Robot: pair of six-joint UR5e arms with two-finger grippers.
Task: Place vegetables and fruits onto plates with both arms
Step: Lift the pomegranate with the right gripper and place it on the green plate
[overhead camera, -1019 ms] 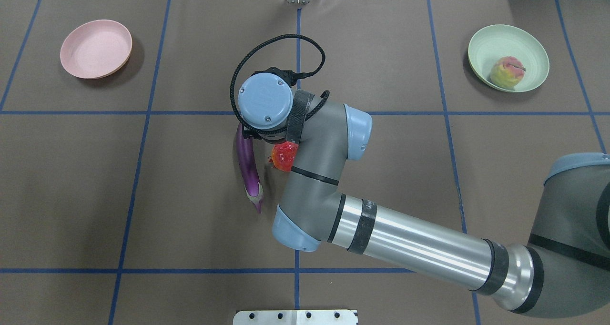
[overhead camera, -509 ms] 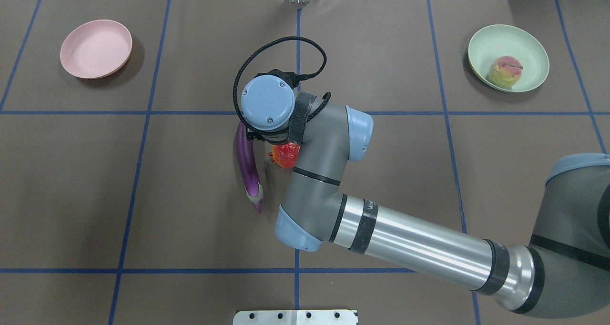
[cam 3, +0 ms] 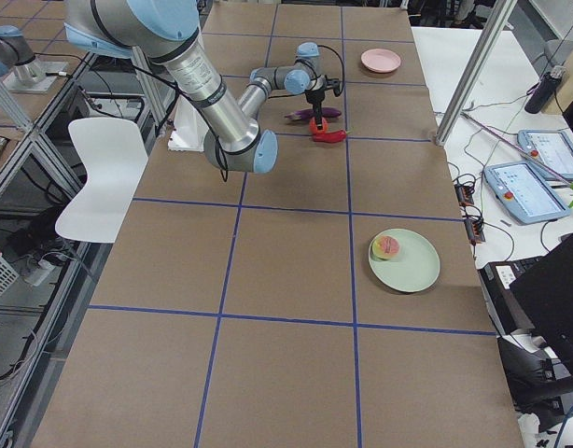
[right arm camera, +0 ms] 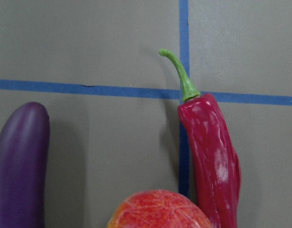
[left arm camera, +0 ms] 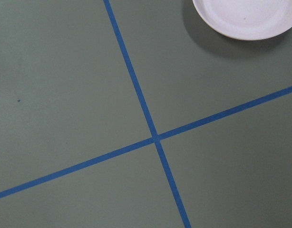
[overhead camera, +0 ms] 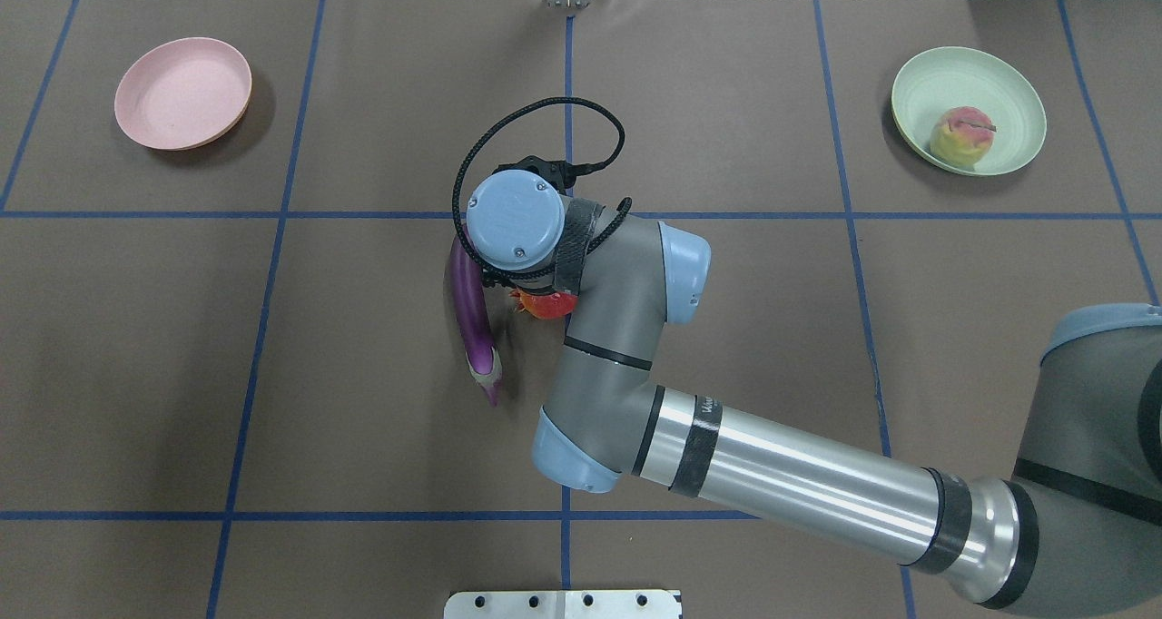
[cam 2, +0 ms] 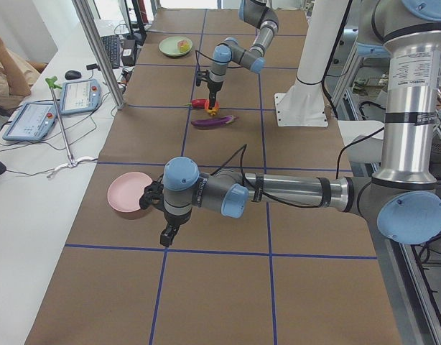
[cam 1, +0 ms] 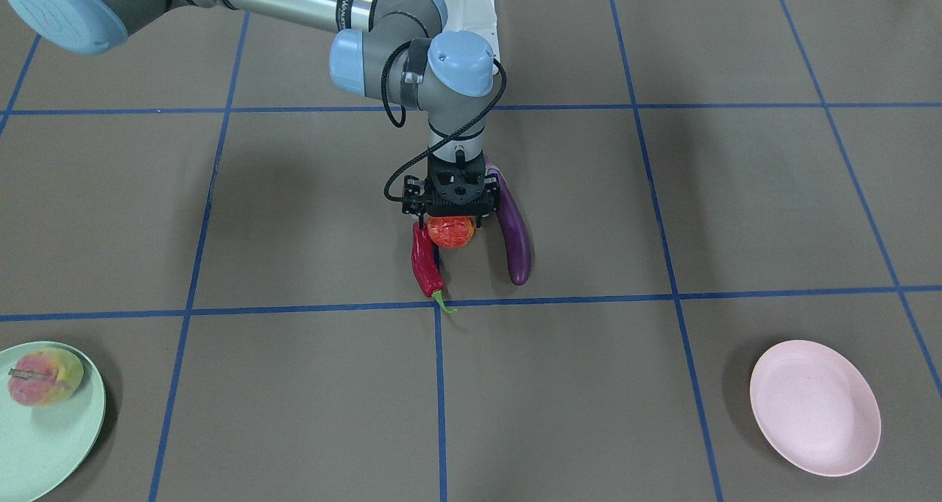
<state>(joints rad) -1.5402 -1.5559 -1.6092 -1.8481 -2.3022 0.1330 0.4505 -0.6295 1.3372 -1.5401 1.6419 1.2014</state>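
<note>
We find one item of four placed: the peach [overhead camera: 962, 136] lies on the green plate [overhead camera: 917, 83], and the pink plate [overhead camera: 182, 93] holds nothing. The eggplant [overhead camera: 470, 306], chili [cam 1: 425, 263] and red fruit [cam 1: 451, 232] lie mid-table [overhead camera: 817, 329].

The right gripper [cam 1: 452, 218] straddles the red fruit, but we cannot tell whether it grips. The chili sits just beside the fruit and the eggplant near it. We see nothing lying between them and either plate.

The left gripper [cam 2: 165, 236] hangs near the pink plate; we cannot tell whether it is open or closed.

A glossy purple eggplant [cam 1: 513, 237] and a wrinkled dark-red chili pepper [cam 1: 425, 260] are lying on the tabletop, flanking a mottled red-orange fruit [cam 1: 451, 232]. A peach [cam 1: 43, 377] is resting on the mint green plate [cam 1: 44, 443], with the pink plate [cam 1: 815, 408] sitting well apart.
</note>
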